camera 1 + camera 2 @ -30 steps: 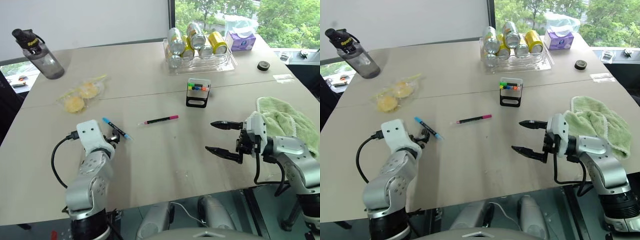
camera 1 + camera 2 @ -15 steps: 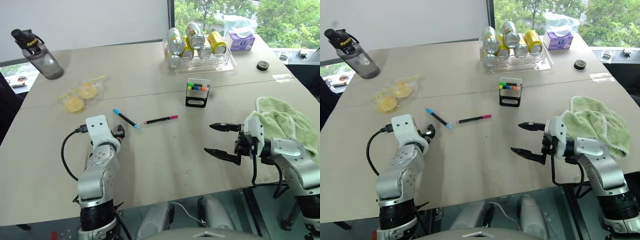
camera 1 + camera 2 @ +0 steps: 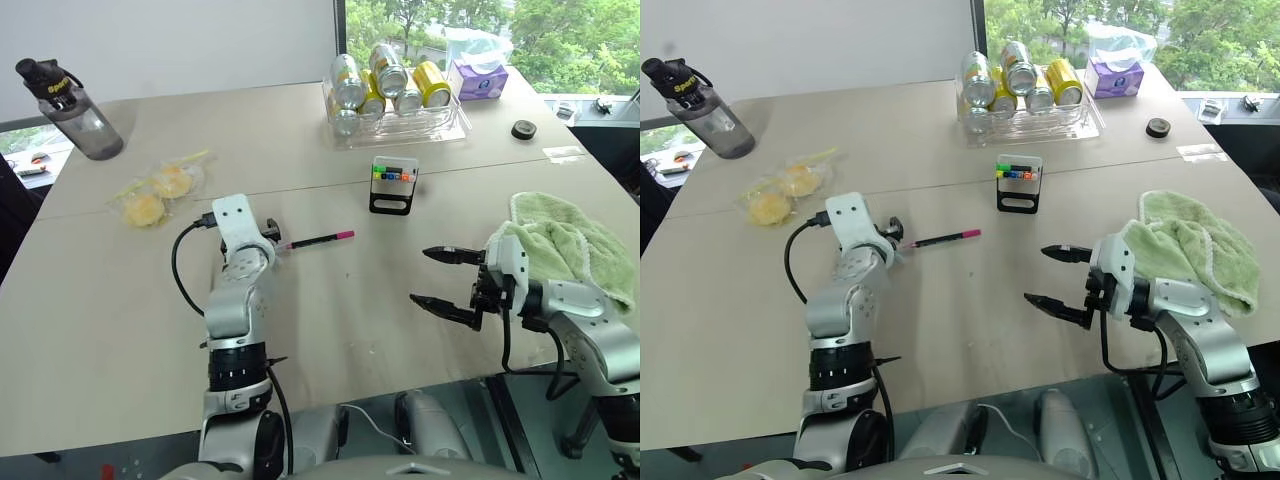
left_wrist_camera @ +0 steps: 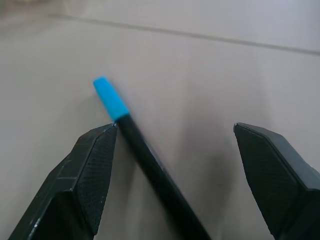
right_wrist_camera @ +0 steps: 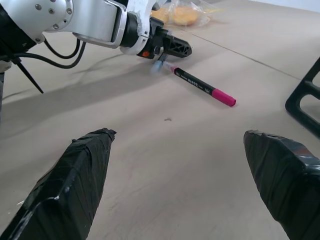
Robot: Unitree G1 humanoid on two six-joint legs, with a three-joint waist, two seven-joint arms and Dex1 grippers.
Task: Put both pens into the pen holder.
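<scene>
My left gripper (image 4: 175, 127) stands open low over the table, near its middle (image 3: 270, 232). The blue-capped pen (image 4: 131, 131) lies on the table between the fingers, close against one fingertip (image 4: 102, 150), with its cap poking out ahead. The pink-capped pen (image 3: 320, 240) lies flat just right of that gripper, its near end by the blue pen's tip (image 5: 159, 65). The pen holder (image 3: 393, 185), a black stand with coloured caps on top, stands farther back and to the right. My right gripper (image 3: 420, 276) hovers open and empty at the right, pointing left.
A clear tray of drink cans (image 3: 440, 125) and a tissue pack (image 3: 482, 78) sit at the back. A green towel (image 3: 565, 240) lies beside my right arm. A water bottle (image 3: 70, 110) and a bag of yellow food (image 3: 160, 190) are at the left.
My left arm has swung forward and right across the table. The blue-capped pen has shifted the same way, toward the pink pen's end. The right arm has stayed put.
</scene>
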